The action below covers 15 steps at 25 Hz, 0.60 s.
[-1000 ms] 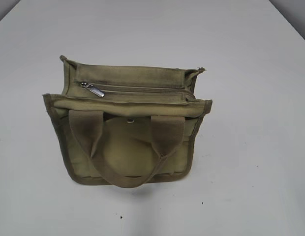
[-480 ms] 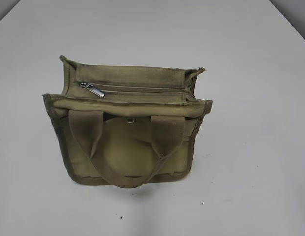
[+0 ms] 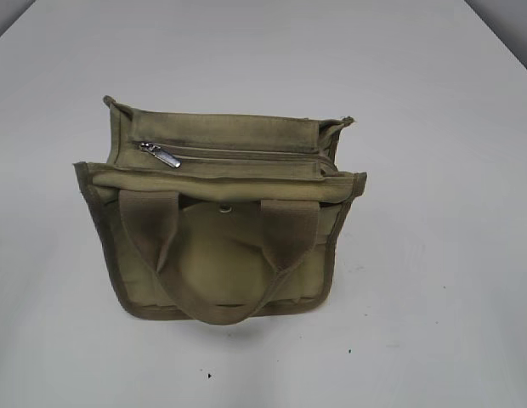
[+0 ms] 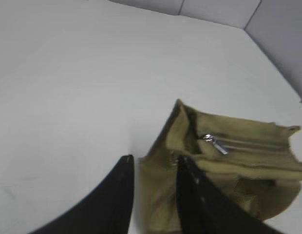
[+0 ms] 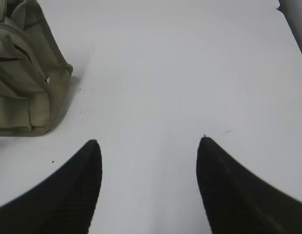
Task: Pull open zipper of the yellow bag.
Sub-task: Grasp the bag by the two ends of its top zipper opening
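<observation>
The zipper [image 3: 238, 155] of the yellow bag [image 3: 221, 255] is laid left–right, its pull tab [image 4: 217, 144] nearest the part-open, empty left pincer [image 4: 153, 163] (right pincer [image 5: 148, 148] wide, empty, farther).

left end effector [image 4: 153, 163]: black tapered fingers | right end effector [image 5: 148, 146]: black, ribbed

The exterior view looks down at a slant onto the white table [image 3: 450, 127], with the yellow bag [image 3: 221, 212] mid-frame. The left wrist view peers past its 2 dark fingers [image 4: 117, 195] at the bag's left end, close. The right wrist view faces open table, catching the bag's corner [image 5: 24, 83] at its left edge.
</observation>
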Available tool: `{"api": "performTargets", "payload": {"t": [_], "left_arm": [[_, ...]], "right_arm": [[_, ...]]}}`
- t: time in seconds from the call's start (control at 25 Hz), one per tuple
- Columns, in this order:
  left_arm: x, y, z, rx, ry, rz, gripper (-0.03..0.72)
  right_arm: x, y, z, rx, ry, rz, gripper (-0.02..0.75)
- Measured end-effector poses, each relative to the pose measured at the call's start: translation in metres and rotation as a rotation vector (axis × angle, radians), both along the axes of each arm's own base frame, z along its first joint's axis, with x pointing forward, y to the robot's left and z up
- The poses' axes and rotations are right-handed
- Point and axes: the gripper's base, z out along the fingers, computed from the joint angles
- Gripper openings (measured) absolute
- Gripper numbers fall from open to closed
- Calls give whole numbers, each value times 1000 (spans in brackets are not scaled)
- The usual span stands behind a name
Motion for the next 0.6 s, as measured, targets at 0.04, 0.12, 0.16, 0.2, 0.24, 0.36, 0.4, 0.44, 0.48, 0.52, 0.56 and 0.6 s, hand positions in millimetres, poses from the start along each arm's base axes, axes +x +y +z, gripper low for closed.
{"api": "performTargets", "payload": {"t": [0.04,0.12,0.16,0.2,0.24,0.36,0.4,0.44,0.48,0.52,0.56,0.6], "left_arm": [[16,-5,7,-64,46,-24,241],[43,-13,14,-148,138,-69,241],[59,-18,20,-177,183,-104,241],[75,-23,22,-198,234,-144,241],[88,-28,23,-213,287,-180,241],[138,-44,16,-244,479,-285,242],[152,-49,11,-245,539,-310,246],[165,-54,8,-243,583,-335,254],[176,-58,3,-243,622,-349,263],[190,-63,-6,-241,674,-363,275],[199,-67,-11,-239,704,-373,286],[207,-72,-16,-237,728,-383,293]], "right_arm": [[7,0,1,-7,16,6,482],[22,1,4,-10,43,20,482],[29,2,5,-6,58,35,482],[34,3,6,-1,60,55,482],[41,4,7,5,68,72,482],[62,9,10,5,131,123,482],[71,11,12,0,158,139,482],[79,13,14,-6,189,156,482],[87,16,17,-14,204,176,482],[96,18,21,-22,225,193,482],[105,21,23,-32,246,214,482],[113,25,28,-39,252,238,482]]}}
